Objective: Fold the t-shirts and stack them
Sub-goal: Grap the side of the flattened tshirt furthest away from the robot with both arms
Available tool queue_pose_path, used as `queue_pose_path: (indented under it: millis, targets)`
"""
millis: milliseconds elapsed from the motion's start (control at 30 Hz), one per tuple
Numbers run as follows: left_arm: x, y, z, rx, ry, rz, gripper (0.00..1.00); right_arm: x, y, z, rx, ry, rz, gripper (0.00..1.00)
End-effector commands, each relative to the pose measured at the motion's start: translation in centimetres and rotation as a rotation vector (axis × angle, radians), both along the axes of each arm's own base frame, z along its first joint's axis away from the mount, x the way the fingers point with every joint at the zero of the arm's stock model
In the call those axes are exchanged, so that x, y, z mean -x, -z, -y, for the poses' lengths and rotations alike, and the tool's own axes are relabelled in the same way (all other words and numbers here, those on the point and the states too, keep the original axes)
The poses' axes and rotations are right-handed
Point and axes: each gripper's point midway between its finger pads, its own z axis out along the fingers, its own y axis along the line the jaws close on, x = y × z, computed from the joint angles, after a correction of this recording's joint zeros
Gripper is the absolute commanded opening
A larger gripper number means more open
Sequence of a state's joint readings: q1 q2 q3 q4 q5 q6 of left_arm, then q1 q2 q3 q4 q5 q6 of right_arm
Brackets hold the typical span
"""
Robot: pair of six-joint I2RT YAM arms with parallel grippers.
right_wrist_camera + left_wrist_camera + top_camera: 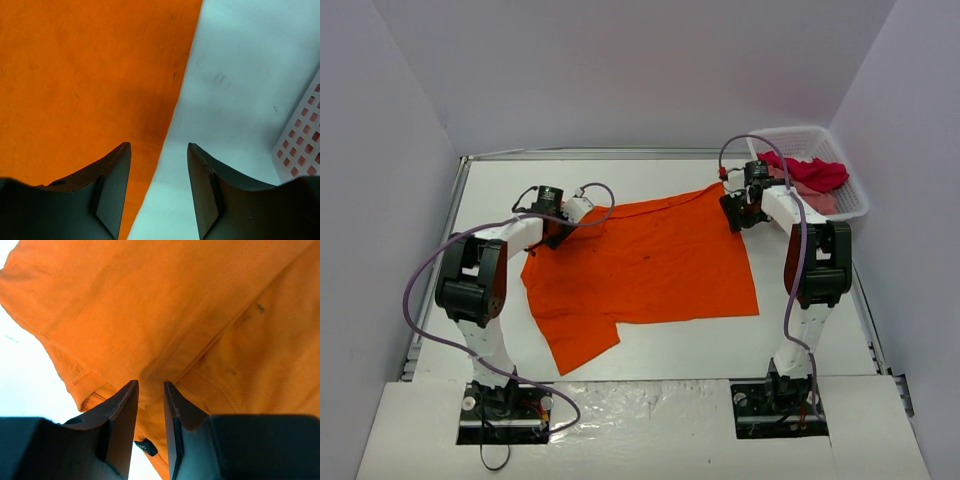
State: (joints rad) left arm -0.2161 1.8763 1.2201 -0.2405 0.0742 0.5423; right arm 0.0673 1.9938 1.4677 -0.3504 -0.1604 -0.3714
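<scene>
From the top, the orange shirt point(650, 262) lies unfolded on the white table point(670, 352), pale walls point(620, 70) around; the red shirt point(817, 172) and pink shirt point(823, 203) wait in the basket point(858, 190), so nothing is stacked. Left wrist: my left gripper point(150, 384) is part open over cloth near the collar. Right wrist: my right gripper point(159, 145) stands open astride the shirt's edge.

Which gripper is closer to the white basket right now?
Right. The right gripper hangs over the orange t-shirt's right edge, just beside the white basket; the left gripper is at the shirt's opposite, left side, much farther off.
</scene>
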Motion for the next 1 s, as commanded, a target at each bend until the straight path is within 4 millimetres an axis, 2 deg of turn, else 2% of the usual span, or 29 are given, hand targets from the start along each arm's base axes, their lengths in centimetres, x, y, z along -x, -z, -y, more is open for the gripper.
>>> queue_pose_path:
  millis: [0,167,433,467,567,767,867,967]
  targets:
    - [-0.2,-1.3,1.1,0.021,0.019,0.013,0.26,0.5,0.5,0.0,0.027,-0.014,-0.02,0.45]
    - [-0.1,-0.7,1.4,0.017,0.03,-0.001,0.26,0.6,0.8,0.2,0.033,-0.015,-0.027,0.45]
    - [-0.6,0.9,0.7,-0.031,0.018,-0.016,0.24,0.7,1.1,0.2,0.039,-0.017,-0.032,0.45]
    - [-0.8,0.9,0.6,-0.038,0.016,-0.011,0.19,0.7,1.1,0.2,0.04,-0.017,-0.034,0.45]
    - [-1.0,0.5,0.5,-0.043,0.015,-0.001,0.13,0.8,1.1,0.2,0.042,-0.016,-0.035,0.45]
    - [-1.5,-0.8,0.5,-0.046,0.017,0.026,0.12,0.7,1.0,0.2,0.041,-0.014,-0.032,0.45]
    - [-1.7,-0.9,0.5,-0.048,0.018,0.03,0.12,0.8,1.0,0.3,0.043,-0.015,-0.032,0.45]
    - [-1.9,-0.7,0.4,-0.055,0.013,0.03,0.07,0.7,1.1,0.3,0.044,-0.017,-0.032,0.45]
